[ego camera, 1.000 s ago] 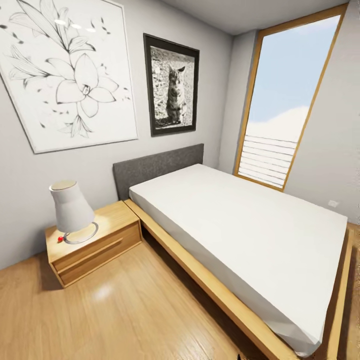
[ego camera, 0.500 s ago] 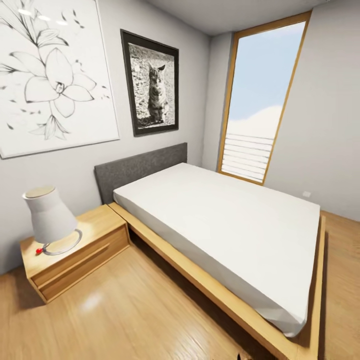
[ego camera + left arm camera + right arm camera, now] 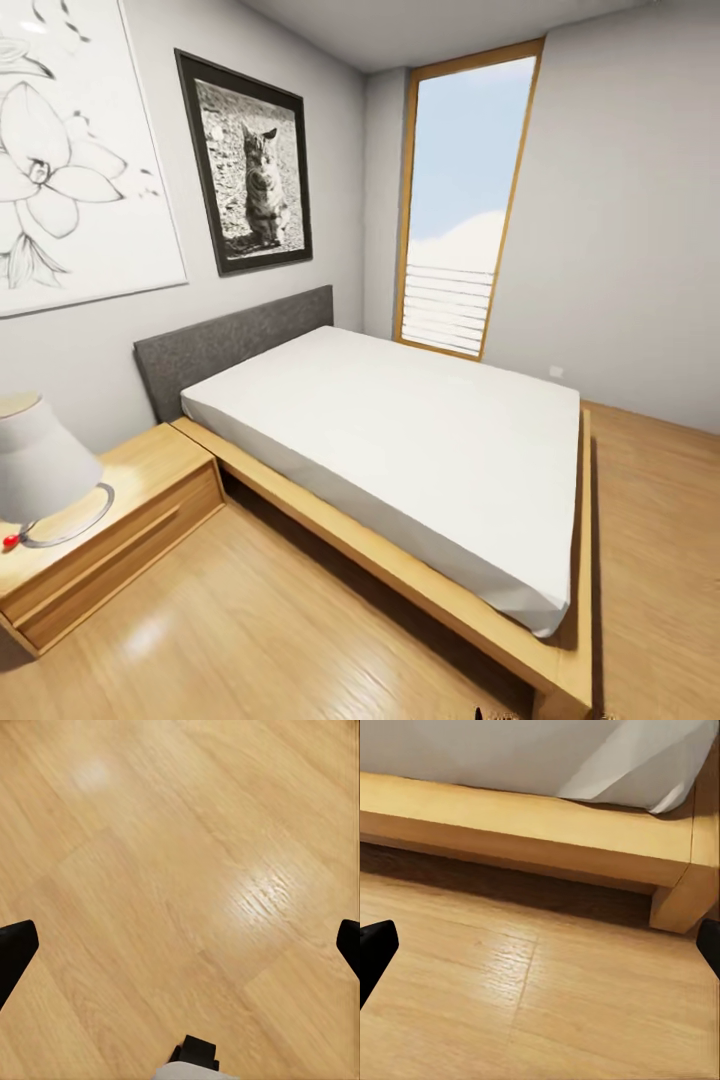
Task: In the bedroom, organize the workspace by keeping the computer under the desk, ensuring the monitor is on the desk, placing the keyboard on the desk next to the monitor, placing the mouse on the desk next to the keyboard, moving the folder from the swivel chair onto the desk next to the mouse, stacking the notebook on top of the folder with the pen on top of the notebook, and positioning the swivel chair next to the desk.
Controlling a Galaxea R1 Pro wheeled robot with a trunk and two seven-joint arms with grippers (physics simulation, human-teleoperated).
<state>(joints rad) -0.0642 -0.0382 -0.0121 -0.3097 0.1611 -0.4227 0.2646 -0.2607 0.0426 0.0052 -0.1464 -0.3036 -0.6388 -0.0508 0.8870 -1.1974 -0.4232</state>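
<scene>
From my head camera: a low wooden bed with a white mattress [image 3: 400,430], a grey padded headboard [image 3: 235,345], a light wooden nightstand [image 3: 110,520] carrying a white lamp [image 3: 35,465], and a black-framed cat photograph [image 3: 250,165]. The desk things aren't before me.

Left wrist: my left gripper [image 3: 180,945] is spread wide over the pale wooden floor [image 3: 180,870].

Right wrist: my right gripper [image 3: 540,945] is equally splayed, empty, facing the bed's frame.

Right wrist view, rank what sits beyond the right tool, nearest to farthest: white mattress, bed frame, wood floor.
1. wood floor, directly beneath the right tool
2. bed frame, the wooden rail beyond the floor
3. white mattress, on top of the frame, farthest
</scene>
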